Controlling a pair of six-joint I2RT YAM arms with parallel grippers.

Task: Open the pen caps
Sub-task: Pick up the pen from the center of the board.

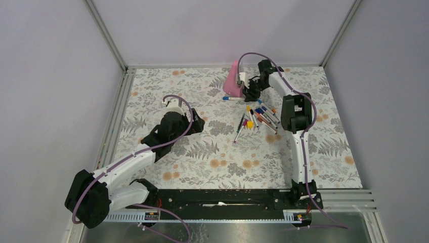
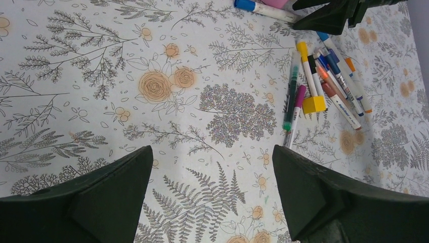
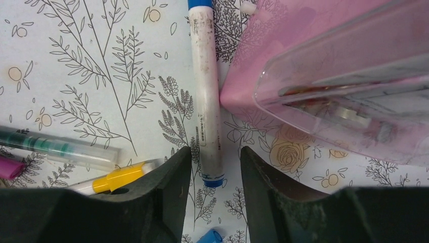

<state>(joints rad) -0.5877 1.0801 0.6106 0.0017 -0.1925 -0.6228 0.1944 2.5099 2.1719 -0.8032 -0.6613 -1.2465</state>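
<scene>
A heap of capped white markers (image 1: pixel 259 117) lies right of centre, with caps in blue, orange, yellow, red and purple; it also shows in the left wrist view (image 2: pixel 324 81). One white marker (image 3: pixel 206 86) with a blue cap (image 3: pixel 200 4) lies beside the pink wedge (image 3: pixel 324 66). My right gripper (image 3: pixel 215 164) is open, its fingers either side of that marker's blue-ringed tail end, not clamped. A blue-capped marker of the heap lies just below. My left gripper (image 2: pixel 211 157) is open and empty over the bare mat, left of the heap.
The pink wedge (image 1: pixel 232 81) stands at the back of the floral mat (image 1: pixel 177 162), touching the single marker. A yellow-capped pen (image 3: pixel 119 177) and a green-inked pen (image 3: pixel 60 147) lie left of my right fingers. Metal rails border the mat.
</scene>
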